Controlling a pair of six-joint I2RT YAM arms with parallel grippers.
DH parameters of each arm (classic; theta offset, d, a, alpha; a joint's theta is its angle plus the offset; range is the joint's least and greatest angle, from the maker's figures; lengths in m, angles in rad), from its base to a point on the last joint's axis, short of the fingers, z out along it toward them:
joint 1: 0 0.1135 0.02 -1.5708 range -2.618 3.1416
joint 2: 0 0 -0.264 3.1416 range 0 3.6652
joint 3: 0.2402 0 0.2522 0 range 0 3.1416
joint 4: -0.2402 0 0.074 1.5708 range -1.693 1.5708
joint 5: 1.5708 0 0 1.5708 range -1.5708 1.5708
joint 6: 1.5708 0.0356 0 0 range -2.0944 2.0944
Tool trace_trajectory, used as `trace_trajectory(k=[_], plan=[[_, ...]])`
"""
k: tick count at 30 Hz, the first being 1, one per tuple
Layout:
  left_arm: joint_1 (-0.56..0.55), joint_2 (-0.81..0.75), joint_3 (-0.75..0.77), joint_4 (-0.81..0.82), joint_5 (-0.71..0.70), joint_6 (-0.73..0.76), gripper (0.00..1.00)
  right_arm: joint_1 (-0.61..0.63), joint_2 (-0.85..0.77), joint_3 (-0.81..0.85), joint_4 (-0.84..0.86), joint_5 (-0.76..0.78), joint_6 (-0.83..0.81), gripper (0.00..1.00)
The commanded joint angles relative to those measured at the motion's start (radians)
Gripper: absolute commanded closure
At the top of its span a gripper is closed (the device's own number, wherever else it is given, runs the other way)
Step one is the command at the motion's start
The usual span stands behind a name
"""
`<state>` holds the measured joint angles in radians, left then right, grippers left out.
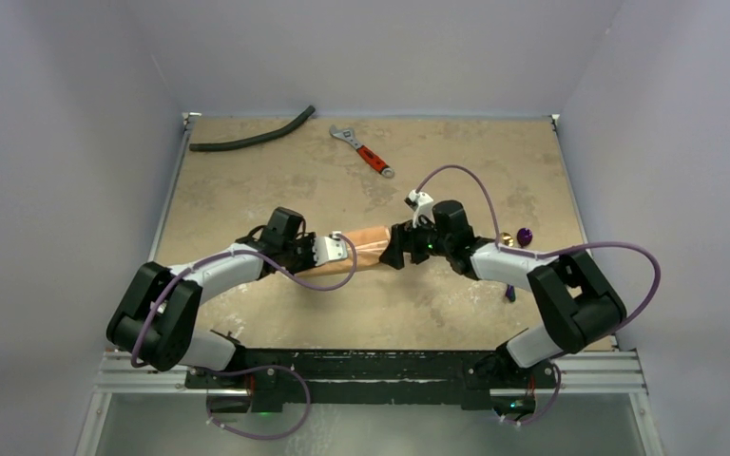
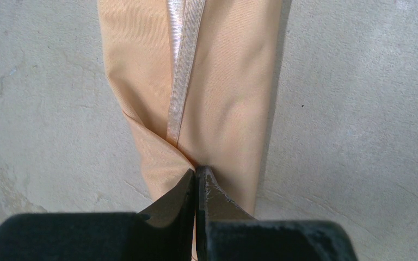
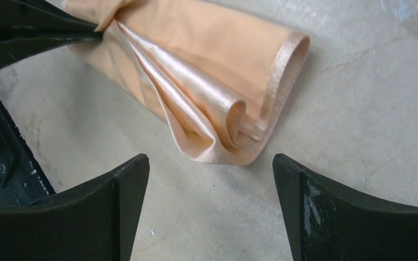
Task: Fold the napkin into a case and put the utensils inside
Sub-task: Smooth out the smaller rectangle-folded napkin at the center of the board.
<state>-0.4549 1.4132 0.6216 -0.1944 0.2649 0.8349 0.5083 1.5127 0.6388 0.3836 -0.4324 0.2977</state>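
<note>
1. A peach-orange cloth napkin (image 1: 373, 249) with a shiny satin hem lies in the middle of the mottled beige table (image 1: 247, 190). It is folded into a long, narrow, layered strip that runs between the two arms.
2. The left gripper (image 2: 197, 171) has its black fingers pressed together on the left end of the napkin, pinching a gathered corner of cloth at the very tips.
3. In the left wrist view a hemmed edge runs lengthwise down the strip to the pinch point.
4. The right gripper (image 3: 209, 159) stands with its fingers spread wide and nothing between them. It sits low over the table just off the right end of the napkin, not touching it.
5. That right end gapes a little, showing several glossy curled layers inside the hemmed outer fold.
6. The small gold-coloured and dark purple utensils (image 1: 525, 234) lie near the table's right edge beside the right arm, apart from the napkin and partly hidden by the arm.
7. A red-handled steel wrench (image 1: 361, 150) and a curved black hose (image 1: 252, 135) lie at the far side of the table, well apart from the cloth.
</note>
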Motion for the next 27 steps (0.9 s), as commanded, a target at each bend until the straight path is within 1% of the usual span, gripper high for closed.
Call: trace_trajectory(k=[1,2,3,5,7,9,14,18,24,27], plan=[[-0.002,0.039,-0.052,-0.104,-0.037,0.022,1.0,0.002,-0.033,-0.016,0.01,0.054,-0.006,0.17],[-0.002,0.039,-0.052,-0.101,-0.036,0.021,1.0,0.003,-0.023,-0.015,0.028,0.061,-0.009,0.21],[-0.002,0.039,-0.051,-0.102,-0.036,0.022,1.0,0.006,-0.01,-0.01,0.041,0.068,-0.01,0.26],[-0.003,0.038,-0.049,-0.104,-0.032,0.023,1.0,0.018,0.016,0.008,0.064,0.084,-0.011,0.41],[-0.002,0.038,-0.044,-0.11,-0.028,0.023,1.0,0.029,0.024,0.024,0.081,0.107,-0.012,0.69],[-0.004,0.036,-0.045,-0.114,-0.027,0.028,1.0,0.031,0.013,0.024,0.104,0.121,-0.009,0.99],[-0.005,0.035,-0.047,-0.116,-0.02,0.049,1.0,0.033,-0.016,0.046,0.112,0.127,-0.007,1.0],[-0.008,0.031,-0.05,-0.13,-0.008,0.076,1.0,0.032,-0.021,0.081,0.146,0.095,-0.005,1.0],[-0.016,0.026,-0.044,-0.15,-0.003,0.102,1.0,0.032,0.113,0.222,0.075,0.091,-0.024,1.0],[-0.019,0.024,-0.043,-0.164,0.002,0.123,1.0,0.032,0.166,0.269,0.051,0.059,-0.025,1.0]])
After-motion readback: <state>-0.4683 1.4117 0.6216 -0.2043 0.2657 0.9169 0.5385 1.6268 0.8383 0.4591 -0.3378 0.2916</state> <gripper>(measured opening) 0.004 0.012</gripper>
